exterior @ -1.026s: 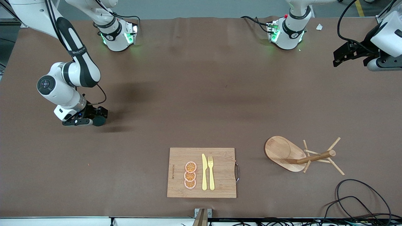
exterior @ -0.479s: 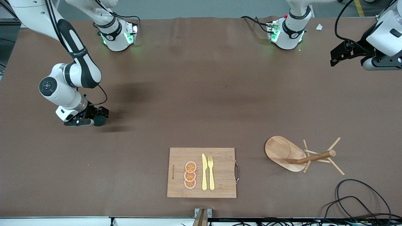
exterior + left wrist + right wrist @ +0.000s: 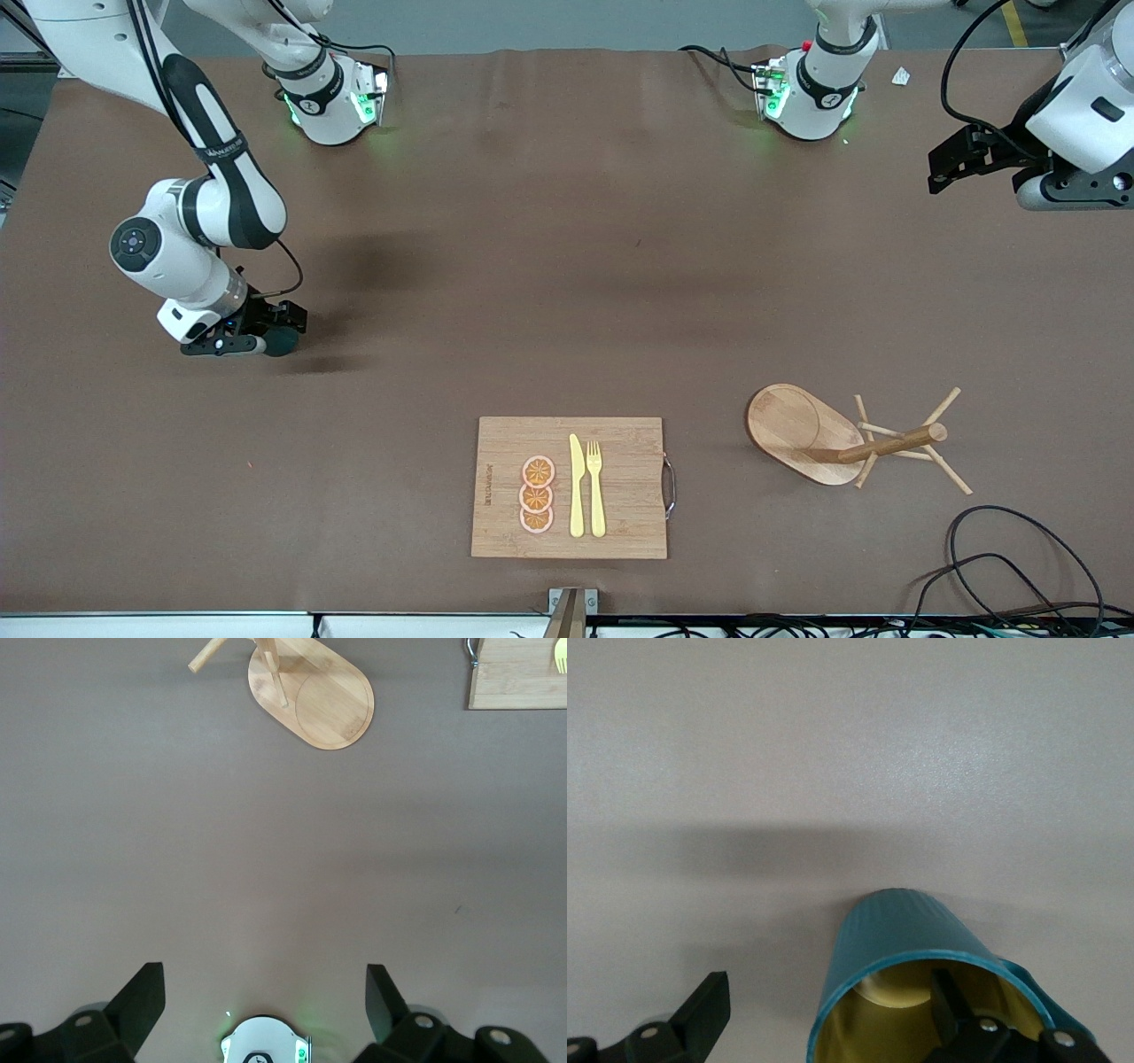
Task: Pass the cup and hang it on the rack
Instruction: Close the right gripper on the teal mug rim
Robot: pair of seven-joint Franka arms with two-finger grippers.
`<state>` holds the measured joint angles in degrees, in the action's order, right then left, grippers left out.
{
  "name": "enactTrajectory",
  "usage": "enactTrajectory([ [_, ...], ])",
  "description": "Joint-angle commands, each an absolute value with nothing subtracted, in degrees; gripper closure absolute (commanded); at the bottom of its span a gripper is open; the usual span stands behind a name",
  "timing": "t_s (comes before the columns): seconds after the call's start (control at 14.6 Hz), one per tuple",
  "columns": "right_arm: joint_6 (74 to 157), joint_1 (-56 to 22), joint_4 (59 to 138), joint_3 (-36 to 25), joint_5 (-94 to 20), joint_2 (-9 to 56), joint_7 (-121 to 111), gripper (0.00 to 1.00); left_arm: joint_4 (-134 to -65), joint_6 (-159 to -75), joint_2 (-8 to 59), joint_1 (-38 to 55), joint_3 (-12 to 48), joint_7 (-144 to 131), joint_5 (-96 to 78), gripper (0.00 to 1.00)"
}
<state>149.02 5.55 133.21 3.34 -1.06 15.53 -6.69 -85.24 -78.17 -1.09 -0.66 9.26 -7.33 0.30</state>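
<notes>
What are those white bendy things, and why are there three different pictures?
Those are two robot arms at a brown table. The big picture is from a high camera; the other two are from cameras on the arms' wrists. On the table sit a cutting board with orange slices, knife and fork, and a wooden mug rack. The right tool is open, one finger inside the teal cup, not squeezing. The left tool waits open over bare table.

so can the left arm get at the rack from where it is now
Probably yes. The left pincer hangs open over bare table at the left arm's end, and the rack stands at that same end, nearer the front camera, with nothing between them. The cup is away at the right pincer.
</notes>
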Motion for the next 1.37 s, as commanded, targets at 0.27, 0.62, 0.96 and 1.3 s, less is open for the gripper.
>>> enactTrajectory([
  [0.27,149.77,6.33,133.68,3.87,-1.67,15.56,-6.33,0.58,-84.46,-78.13,-0.97,-0.97,9.40,-7.82,0.62,0.00],
  [0.62,149.06,6.50,133.68,3.87,-1.67,15.56,-6.42,0.92,-84.55,-78.13,-0.97,-1.05,9.32,-7.73,0.61,0.00],
  [0.96,148.80,6.15,133.51,3.95,-1.67,15.29,-5.89,0.95,-84.46,-78.13,-0.97,-1.05,8.97,-6.86,0.44,0.00],
  [1.3,140.12,1.43,130.87,5.27,-1.76,10.82,3.74,0.95,-84.03,-78.13,-0.97,-1.14,8.79,-6.94,0.35,0.00],
])
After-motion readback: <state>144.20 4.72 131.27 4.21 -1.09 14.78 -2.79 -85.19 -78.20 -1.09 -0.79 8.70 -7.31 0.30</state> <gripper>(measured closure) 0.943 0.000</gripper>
